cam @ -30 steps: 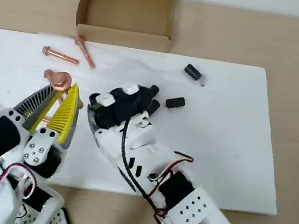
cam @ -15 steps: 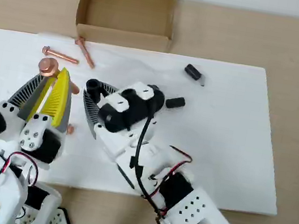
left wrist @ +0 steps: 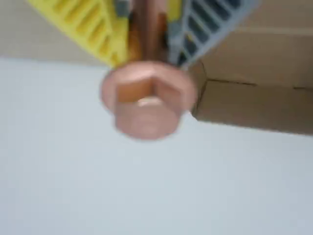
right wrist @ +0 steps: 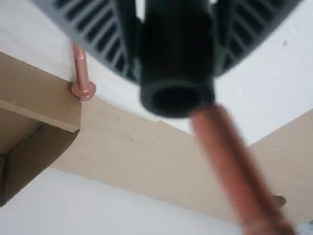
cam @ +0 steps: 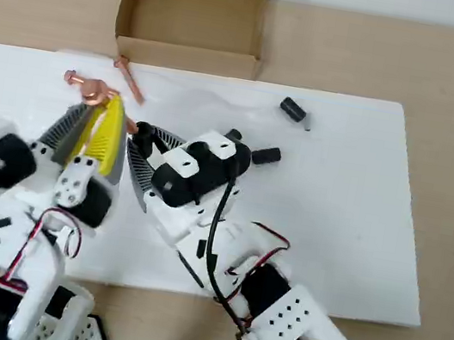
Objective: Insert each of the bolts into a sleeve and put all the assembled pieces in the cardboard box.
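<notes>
Nearest me, the left gripper (cam: pixel 96 110) is clamping a copper bolt (left wrist: pixel 146 105) by its shaft. Beside it, the right gripper (cam: pixel 146 142) is pinching a black sleeve (right wrist: pixel 177 73), with the bolt's tip just beside its mouth. Beyond, loose bolts (cam: pixel 129 80) and spare sleeves (cam: pixel 266 154) are lying on the white board (cam: pixel 330 231). Farthest, the box (cam: pixel 185 56) is standing open, showing its bare cardboard floor.

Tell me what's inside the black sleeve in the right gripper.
The black sleeve shows an open mouth with a dark bore. The copper bolt in the left gripper has its tip at the mouth's rim, not visibly inside. Deeper in, the bore is too dark to see.
</notes>
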You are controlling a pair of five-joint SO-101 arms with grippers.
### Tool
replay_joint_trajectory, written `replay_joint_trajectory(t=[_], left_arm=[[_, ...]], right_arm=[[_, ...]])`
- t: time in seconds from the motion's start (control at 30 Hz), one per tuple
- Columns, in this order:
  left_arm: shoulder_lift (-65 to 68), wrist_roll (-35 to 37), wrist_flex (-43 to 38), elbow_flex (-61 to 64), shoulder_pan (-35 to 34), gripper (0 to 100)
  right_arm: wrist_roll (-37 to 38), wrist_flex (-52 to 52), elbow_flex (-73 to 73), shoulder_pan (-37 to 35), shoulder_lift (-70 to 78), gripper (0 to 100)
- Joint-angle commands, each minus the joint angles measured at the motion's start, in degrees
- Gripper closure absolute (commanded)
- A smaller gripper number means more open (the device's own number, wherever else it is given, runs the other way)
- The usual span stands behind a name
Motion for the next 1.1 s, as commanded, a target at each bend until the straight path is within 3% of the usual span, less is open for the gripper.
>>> replay_joint_trajectory(t=[0.0, 0.7, 1.07], left_arm=[[-0.2, 0.3, -3.5, 1.1, 1.8, 99], [0.0, -4.2, -4.7, 4.0, 2.6, 99], [11.8, -6.6, -4.3, 0.5, 2.6, 99]], right_arm=[[-0.7, -1.5, -0.5, 0.2, -1.9, 98.8], [-0.6, -1.5, -0.5, 0.2, -1.6, 98.8], [-0.5, -1.2, -0.1, -2.5, -1.8, 98.8]])
